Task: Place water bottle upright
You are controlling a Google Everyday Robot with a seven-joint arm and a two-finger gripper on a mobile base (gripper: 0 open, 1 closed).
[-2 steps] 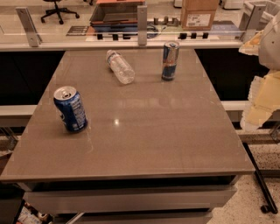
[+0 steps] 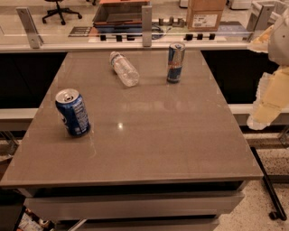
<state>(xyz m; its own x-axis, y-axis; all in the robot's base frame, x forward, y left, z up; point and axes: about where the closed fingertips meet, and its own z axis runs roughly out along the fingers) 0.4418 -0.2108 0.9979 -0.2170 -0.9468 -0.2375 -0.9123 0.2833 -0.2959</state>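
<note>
The water bottle [image 2: 123,68] lies on its side at the far middle of the brown table [image 2: 149,144], with its white cap pointing to the far left. My gripper [image 2: 261,118] hangs at the end of the cream-coloured arm [image 2: 273,90], off the table's right edge and far from the bottle. It holds nothing that I can see.
A blue soda can [image 2: 72,113] stands at the table's left. A slim blue-and-silver energy drink can [image 2: 175,62] stands just right of the bottle. A glass partition with metal posts [image 2: 146,20] runs behind the table. A cardboard box [image 2: 205,13] sits beyond it.
</note>
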